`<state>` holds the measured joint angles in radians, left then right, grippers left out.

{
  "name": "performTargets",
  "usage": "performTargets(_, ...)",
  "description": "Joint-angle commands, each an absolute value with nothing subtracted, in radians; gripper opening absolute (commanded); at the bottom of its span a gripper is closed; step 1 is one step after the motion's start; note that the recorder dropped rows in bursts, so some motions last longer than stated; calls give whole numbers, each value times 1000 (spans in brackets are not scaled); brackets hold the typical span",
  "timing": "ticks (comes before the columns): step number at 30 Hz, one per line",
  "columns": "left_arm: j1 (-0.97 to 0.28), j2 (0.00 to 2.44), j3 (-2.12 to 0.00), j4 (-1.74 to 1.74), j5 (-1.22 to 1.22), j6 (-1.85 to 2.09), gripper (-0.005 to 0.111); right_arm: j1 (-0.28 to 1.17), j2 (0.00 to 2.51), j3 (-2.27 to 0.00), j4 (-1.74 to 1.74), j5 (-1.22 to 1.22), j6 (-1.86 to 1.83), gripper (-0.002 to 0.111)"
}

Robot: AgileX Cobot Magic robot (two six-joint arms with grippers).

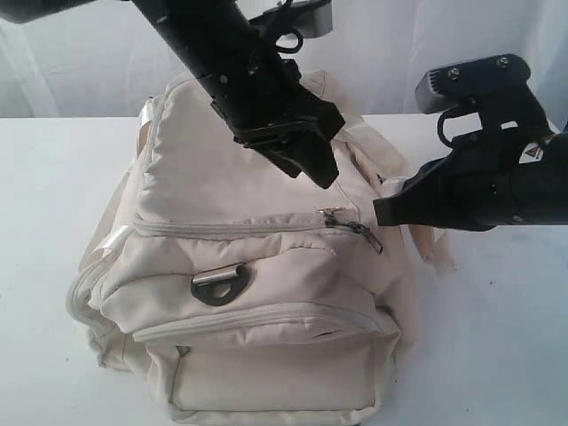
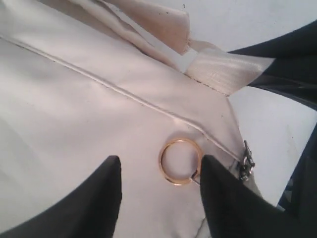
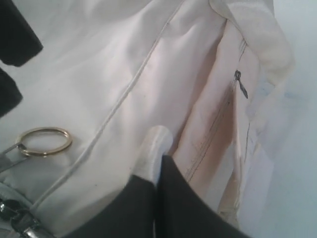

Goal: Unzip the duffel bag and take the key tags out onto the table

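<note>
The cream duffel bag (image 1: 240, 293) stands zipped on the white table (image 1: 53, 195). My left gripper (image 1: 315, 169) hangs over the bag's top, open. In the left wrist view the left gripper (image 2: 161, 159) straddles a gold pull ring (image 2: 180, 161), which lies flat on the fabric close to one finger (image 2: 223, 193), beside the zipper slider (image 2: 246, 164). My right gripper (image 1: 383, 213) is at the bag's right end. In the right wrist view the right gripper (image 3: 159, 156) is shut on a fold of the bag's cream fabric (image 3: 156, 141). The key tags are hidden.
A metal D-ring (image 1: 219, 286) hangs on the bag's front. A side-pocket zipper pull (image 1: 359, 232) sits on the bag's right end. Cream webbing straps (image 2: 225, 72) trail off the bag's far side. Bare table lies to the left and right (image 1: 506, 328).
</note>
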<state>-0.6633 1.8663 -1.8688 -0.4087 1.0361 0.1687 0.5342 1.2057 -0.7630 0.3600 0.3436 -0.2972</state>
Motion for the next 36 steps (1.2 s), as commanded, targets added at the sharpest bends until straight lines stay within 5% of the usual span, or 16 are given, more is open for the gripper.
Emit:
performTargets(1,-671,1894,-1874,-461,1039,134,57,526,1189,-766,365,280,-254,0)
performTargets(27,-683,1997,-1874,-560,1093,220,60,526,1189,-766,367,282,-254,0)
performTargets(29,-683,1997,-1874,-560,1103,220,50,526,1189,-766,367,282,-254,0)
performTargets(34,-683,1993,-1876,-560,1103,214,3,526,1189,-766,367,282,-254,0)
performTargets(36,-681,1982,-1876,-560,1093,216,0,526,1189,-766,367,282,-254,0)
